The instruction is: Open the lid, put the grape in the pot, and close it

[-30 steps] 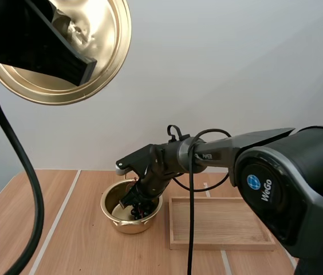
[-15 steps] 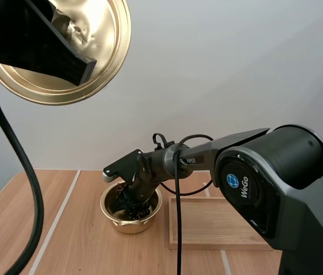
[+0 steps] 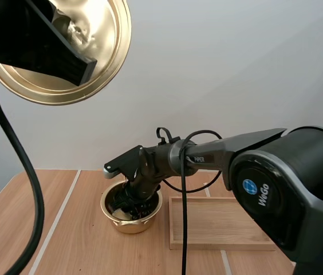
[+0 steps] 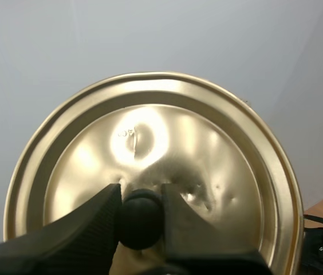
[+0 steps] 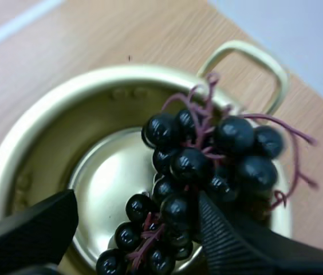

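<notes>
As grapes (image 5: 190, 166) span pot (image 5: 41, 143), stems (image 5: 200, 106) toward handle (image 5: 241, 47)

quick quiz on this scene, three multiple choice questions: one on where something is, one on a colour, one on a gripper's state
1. Where is the bunch of grapes?
A in the pot
B on top of the lid
C hanging from the left gripper

2. What colour is the pot?
A silver
B gold
C black

3. How is the right gripper?
A open
B shut on the bunch of grapes
C shut on the lid

Answers:
1 A, the bunch lies inside the pot's rim.
2 B, its wall shines gold.
3 A, its fingers stand wide apart over the pot.
</notes>
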### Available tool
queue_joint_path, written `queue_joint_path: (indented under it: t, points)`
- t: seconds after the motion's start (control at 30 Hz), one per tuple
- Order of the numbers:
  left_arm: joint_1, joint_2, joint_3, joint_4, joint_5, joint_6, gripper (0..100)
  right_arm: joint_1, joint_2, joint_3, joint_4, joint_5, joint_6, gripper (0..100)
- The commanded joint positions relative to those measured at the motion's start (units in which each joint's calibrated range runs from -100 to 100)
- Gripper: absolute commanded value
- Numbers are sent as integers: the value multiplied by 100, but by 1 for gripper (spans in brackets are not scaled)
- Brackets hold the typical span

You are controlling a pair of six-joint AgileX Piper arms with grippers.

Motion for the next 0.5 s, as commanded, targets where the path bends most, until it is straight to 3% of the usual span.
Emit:
queue_joint_path:
  t: [0.0, 0.27, 0.33, 0.43, 0.47]
  points:
    - [-14, -34, -52, 25, -58, -53, 0, -4, -464, 22, 133, -164, -30, 100]
    - [-14, -34, -52, 25, -58, -53, 0, -4, -854, 22, 142, -642, -30, 100]
    - [-14, -34, -52, 25, -58, -53, 0, -4, -854, 22, 142, -837, -30, 76]
    - [-14, -34, -52, 25, -41, -63, 0, -4, -854, 22, 142, -1273, -30, 9]
    - [-14, -34, -52, 25, -11, -63, 0, -4, -839, 22, 142, -1392, -30, 0]
